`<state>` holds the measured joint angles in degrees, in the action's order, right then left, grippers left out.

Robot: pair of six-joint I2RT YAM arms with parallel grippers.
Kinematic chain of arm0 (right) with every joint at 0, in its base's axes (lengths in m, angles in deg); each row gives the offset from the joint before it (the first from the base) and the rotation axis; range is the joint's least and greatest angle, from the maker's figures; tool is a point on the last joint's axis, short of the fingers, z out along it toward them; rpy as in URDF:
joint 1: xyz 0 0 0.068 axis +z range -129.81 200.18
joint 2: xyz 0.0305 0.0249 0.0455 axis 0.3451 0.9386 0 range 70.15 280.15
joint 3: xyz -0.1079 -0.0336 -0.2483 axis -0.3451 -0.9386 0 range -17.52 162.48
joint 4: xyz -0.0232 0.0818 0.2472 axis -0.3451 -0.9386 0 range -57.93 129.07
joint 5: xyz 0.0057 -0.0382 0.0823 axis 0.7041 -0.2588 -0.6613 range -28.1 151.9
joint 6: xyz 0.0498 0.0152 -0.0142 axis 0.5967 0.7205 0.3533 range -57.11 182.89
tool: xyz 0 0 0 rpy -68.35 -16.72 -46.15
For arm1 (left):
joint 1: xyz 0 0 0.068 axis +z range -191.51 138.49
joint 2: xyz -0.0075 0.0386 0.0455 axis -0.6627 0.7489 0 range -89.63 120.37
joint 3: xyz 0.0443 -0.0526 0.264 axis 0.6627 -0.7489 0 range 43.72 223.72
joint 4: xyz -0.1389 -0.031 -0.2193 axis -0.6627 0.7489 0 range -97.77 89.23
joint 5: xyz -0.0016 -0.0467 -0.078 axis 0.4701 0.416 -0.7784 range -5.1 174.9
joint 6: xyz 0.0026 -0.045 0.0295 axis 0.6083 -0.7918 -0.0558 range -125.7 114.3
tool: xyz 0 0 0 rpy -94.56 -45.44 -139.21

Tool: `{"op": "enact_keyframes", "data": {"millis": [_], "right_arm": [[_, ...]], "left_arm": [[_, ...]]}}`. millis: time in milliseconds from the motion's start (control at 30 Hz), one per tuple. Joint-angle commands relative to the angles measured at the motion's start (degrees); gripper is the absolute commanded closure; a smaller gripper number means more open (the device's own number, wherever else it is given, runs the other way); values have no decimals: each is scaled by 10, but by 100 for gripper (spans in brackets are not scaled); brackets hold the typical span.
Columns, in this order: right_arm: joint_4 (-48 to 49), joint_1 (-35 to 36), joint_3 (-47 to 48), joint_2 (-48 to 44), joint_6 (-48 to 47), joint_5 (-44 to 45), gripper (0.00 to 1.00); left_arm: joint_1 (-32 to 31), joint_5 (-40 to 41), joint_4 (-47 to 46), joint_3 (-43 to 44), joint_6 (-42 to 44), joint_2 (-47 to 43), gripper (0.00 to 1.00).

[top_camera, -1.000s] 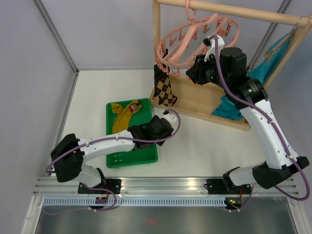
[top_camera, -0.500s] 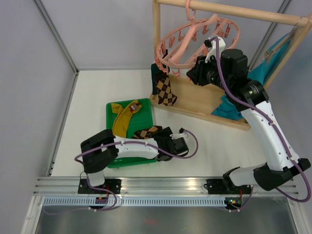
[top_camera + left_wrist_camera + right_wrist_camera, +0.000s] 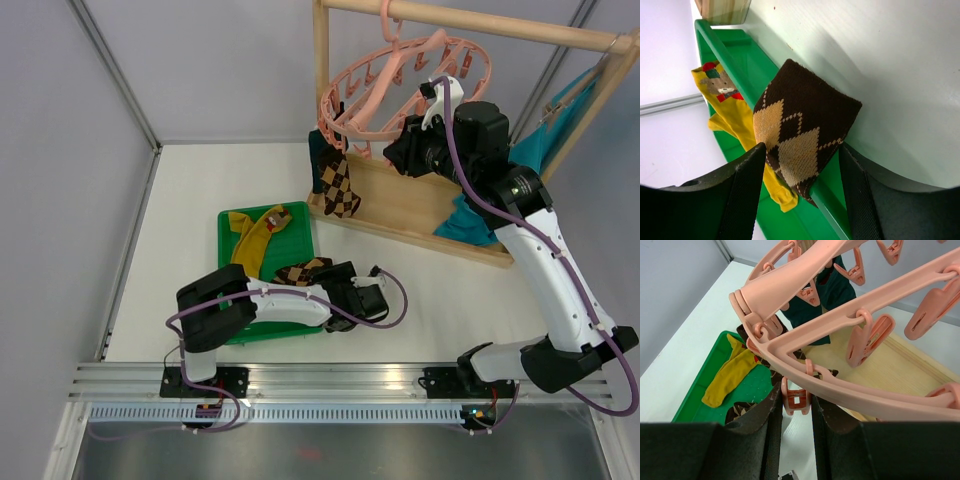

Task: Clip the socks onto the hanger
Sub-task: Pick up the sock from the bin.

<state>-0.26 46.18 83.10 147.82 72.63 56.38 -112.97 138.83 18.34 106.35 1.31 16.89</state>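
The pink hanger [image 3: 330, 100] hangs from the wooden rack, with an argyle sock [image 3: 338, 187] and a dark teal sock [image 3: 318, 150] clipped at its left side. My right gripper [image 3: 397, 150] is up at the hanger ring [image 3: 840, 385], shut on a dangling pink clip [image 3: 797, 399]. My left gripper [image 3: 328, 285] is low at the green tray's right rim, open. A second brown-tan argyle sock [image 3: 800, 130] lies draped over the rim [image 3: 725, 50] between its fingers [image 3: 742, 190]. A mustard yellow sock [image 3: 735, 117] lies in the tray; it also shows in the top view [image 3: 255, 235].
The green tray [image 3: 222, 225] sits left of centre. The wooden rack's base [image 3: 420, 215] stands behind it, with a turquoise cloth [image 3: 540, 140] hanging at the right. Grey walls close in the left and back.
My left arm lowered and turned its gripper at the tray's right rim, where the argyle sock now lies over the edge. The right gripper has stayed on the clip.
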Motion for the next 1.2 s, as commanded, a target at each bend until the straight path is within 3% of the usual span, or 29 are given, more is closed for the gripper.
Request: {"op": "enact_keyframes", "data": {"millis": [0,400,633,833,1000,1167], "right_arm": [[29,-2,-1,-16,-1,5,100],[29,-2,-3,-21,-3,9,100],[25,-2,-2,-26,-6,14,100],[25,-4,-2,-26,-6,15,100],[23,-4,3,-25,-5,15,100],[18,-4,12,-23,-4,14,100]], "left_arm": [[-2,26,-33,12,33,8,35],[-1,48,-86,18,75,26,41],[1,45,-90,21,75,31,64],[3,53,-100,23,81,26,75],[8,47,-113,39,87,-5,95],[17,23,-114,55,87,-47,98]]}}
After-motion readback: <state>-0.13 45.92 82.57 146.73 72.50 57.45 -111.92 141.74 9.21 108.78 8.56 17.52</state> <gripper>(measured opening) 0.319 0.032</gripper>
